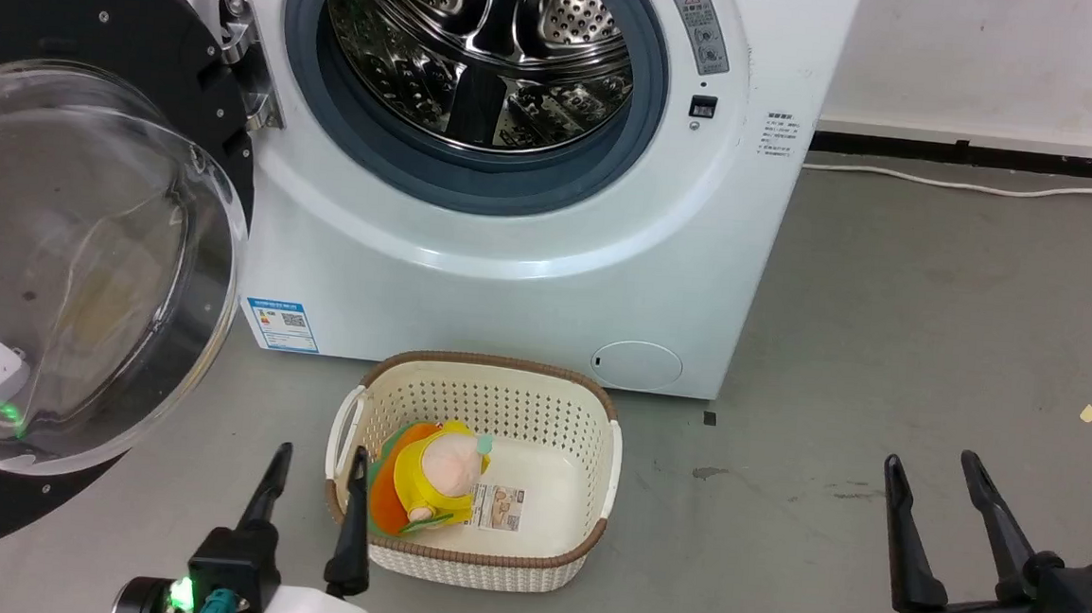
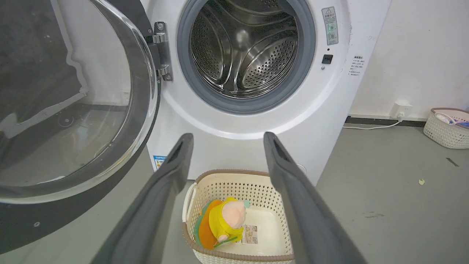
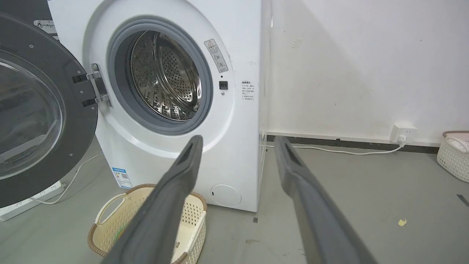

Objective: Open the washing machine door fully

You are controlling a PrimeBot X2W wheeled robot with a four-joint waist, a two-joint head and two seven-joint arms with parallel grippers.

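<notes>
Washing machine point(image 1: 510, 266) stood far centre, white, steel drum point(image 1: 486, 47) exposed. Washing machine door point(image 1: 53, 1) hung wide open at far left on its hinge point(image 1: 243, 61), glass bowl bulging toward the near side. Cream basket point(image 1: 502, 403) sat on the floor point(image 1: 935, 302) just in front of the machine, with a yellow-orange plush toy point(image 1: 431, 480) in its left end. Left gripper point(image 1: 322, 451) was low at near left beside the basket, fingers pointing far, spread, holding nothing. Right gripper point(image 1: 933, 459) was at near right over floor, also released and empty.
</notes>
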